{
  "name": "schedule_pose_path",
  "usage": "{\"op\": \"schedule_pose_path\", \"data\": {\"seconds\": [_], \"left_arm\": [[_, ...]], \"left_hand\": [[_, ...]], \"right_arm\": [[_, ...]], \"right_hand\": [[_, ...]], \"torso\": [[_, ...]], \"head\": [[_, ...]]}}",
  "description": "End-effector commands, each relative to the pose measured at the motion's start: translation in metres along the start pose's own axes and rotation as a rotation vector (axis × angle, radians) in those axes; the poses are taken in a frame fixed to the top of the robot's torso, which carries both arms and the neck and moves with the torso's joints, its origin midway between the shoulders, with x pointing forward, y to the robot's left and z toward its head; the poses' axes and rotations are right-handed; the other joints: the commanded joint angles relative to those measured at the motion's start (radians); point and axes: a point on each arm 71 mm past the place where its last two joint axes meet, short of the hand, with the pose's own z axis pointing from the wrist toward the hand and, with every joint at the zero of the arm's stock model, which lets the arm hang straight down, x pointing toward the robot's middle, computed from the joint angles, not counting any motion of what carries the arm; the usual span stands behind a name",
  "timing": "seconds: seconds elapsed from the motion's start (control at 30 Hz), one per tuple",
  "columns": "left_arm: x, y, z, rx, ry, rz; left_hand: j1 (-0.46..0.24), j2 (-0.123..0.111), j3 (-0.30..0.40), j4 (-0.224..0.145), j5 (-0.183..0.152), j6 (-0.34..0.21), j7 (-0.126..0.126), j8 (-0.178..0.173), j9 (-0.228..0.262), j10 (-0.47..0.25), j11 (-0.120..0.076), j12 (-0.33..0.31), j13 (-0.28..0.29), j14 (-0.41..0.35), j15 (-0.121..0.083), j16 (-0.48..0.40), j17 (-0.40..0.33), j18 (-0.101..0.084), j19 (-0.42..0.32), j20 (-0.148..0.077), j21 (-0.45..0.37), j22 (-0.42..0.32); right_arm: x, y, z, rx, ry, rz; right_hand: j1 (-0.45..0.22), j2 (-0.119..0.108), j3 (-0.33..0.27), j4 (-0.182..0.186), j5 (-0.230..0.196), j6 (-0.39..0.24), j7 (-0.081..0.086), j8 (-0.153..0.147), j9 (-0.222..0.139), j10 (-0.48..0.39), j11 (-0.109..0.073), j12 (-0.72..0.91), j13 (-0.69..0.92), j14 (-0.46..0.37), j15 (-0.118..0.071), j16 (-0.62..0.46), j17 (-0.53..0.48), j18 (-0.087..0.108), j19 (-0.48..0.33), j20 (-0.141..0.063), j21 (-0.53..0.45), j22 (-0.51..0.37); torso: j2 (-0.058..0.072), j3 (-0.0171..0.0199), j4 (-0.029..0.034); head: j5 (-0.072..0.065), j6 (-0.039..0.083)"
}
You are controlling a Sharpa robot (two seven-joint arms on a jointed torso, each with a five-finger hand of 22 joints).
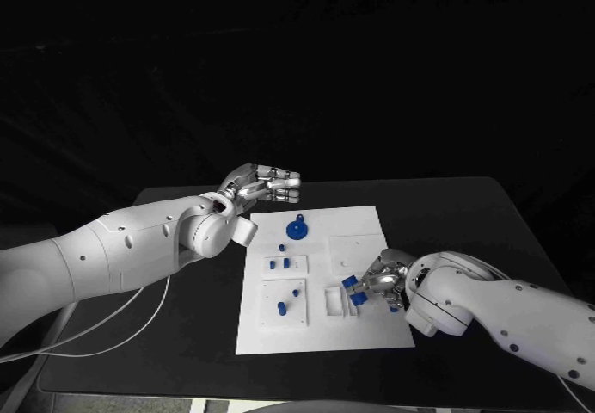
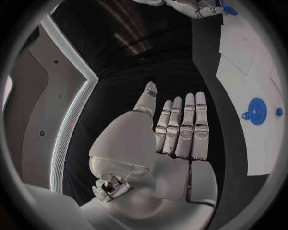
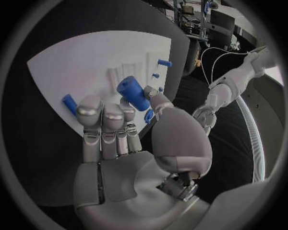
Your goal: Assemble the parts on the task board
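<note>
Left robot hand point(image 2: 174, 143) flat, fingers point(image 2: 189, 124) straight and side by side, thumb apart, nothing in it. It hovers over the black desk point(image 2: 150, 76), beside the white task board point(image 2: 258, 143), not touching. Blue round part w/ small lug point(image 2: 256, 111) sits on the board, tiny blue peg point(image 2: 280, 112) just beside it. Right robot hand point(image 2: 195, 7) at right side of board, grip state unclear.
</note>
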Motion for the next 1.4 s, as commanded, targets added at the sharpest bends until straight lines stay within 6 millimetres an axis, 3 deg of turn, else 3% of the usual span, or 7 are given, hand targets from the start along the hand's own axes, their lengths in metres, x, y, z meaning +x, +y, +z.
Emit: {"op": "schedule_pose_path", "data": {"seconds": [0.03, 0.7, 1.17, 1.23, 1.4], "left_arm": [[0.003, -0.001, 0.001, 0.005, 0.019, -0.008], [0.005, -0.001, 0.001, 0.005, 0.032, -0.013], [0.007, -0.001, 0.002, 0.008, 0.043, -0.018], [0.007, -0.001, 0.002, 0.008, 0.045, -0.019], [0.006, -0.001, 0.001, 0.007, 0.045, -0.019]], "left_hand": [[-0.003, -0.002, 0.005, 0.003, 0.004, -0.001, 0.003, 0.004, -0.001, -0.007, 0.000, -0.005, 0.000, 0.000, 0.009, -0.001, 0.001, -0.004, 0.008, 0.000, 0.003, -0.001], [-0.007, -0.001, 0.007, 0.007, 0.004, -0.001, 0.005, 0.004, -0.001, -0.012, 0.001, -0.004, 0.000, -0.001, 0.009, 0.000, 0.001, -0.004, 0.008, 0.001, 0.005, -0.007], [-0.009, 0.001, 0.007, 0.011, 0.005, -0.002, 0.004, 0.003, -0.001, -0.015, 0.002, -0.005, 0.000, 0.002, 0.009, -0.001, 0.002, -0.004, 0.010, 0.000, 0.006, -0.008], [-0.010, 0.002, 0.007, 0.011, 0.005, -0.002, 0.005, 0.003, -0.001, -0.016, 0.002, -0.005, 0.000, 0.002, 0.009, -0.001, 0.002, -0.004, 0.010, 0.000, 0.006, -0.009], [-0.010, 0.002, 0.007, 0.012, 0.005, -0.002, 0.005, 0.003, -0.001, -0.017, 0.002, -0.005, 0.000, 0.002, 0.009, 0.000, 0.002, -0.004, 0.010, 0.000, 0.006, -0.009]], "right_arm": [[0.003, 0.004, 0.001, -0.009, 0.031, 0.018], [0.027, 0.013, 0.021, 0.012, 0.023, -0.168], [0.033, 0.021, 0.024, -0.006, 0.019, -0.205], [0.034, 0.020, 0.024, -0.004, 0.024, -0.211], [0.035, 0.019, 0.025, -0.002, 0.019, -0.227]], "right_hand": [[0.009, 0.005, -0.004, 0.005, -0.007, 0.020, -0.009, -0.001, 0.001, -0.003, -0.002, 0.000, -0.001, -0.003, -0.007, -0.004, -0.001, -0.001, 0.055, -0.005, 0.000, 0.100], [0.003, 0.008, -0.018, 0.056, -0.079, 0.026, -0.013, -0.001, 0.001, -0.003, -0.003, -0.021, -0.019, -0.003, -0.008, -0.013, -0.001, -0.003, 0.054, -0.007, -0.012, 0.098], [-0.011, -0.010, -0.028, 0.155, -0.188, 0.033, -0.014, -0.001, 0.005, 0.003, -0.003, -0.021, -0.023, -0.002, -0.007, -0.017, 0.001, -0.004, 0.055, -0.007, -0.014, 0.099], [-0.024, -0.020, -0.025, 0.189, -0.212, 0.031, -0.014, -0.001, 0.006, 0.001, -0.002, -0.025, -0.026, -0.002, -0.006, -0.019, 0.000, -0.004, 0.055, -0.006, -0.013, 0.099], [-0.033, -0.020, -0.020, 0.218, -0.223, 0.035, -0.014, 0.000, 0.010, 0.004, -0.002, -0.020, -0.024, -0.002, -0.007, -0.018, 0.002, -0.004, 0.055, -0.006, -0.012, 0.099]], "torso": [[0.000, -0.0008, -0.0010], [0.000, 0.0014, 0.0007], [0.000, 0.0007, 0.0010], [0.000, 0.0004, 0.0013], [0.000, 0.0008, 0.0000]], "head": [[0.002, -0.002], [0.006, -0.007], [0.009, -0.008], [0.010, -0.009], [0.010, -0.010]]}}
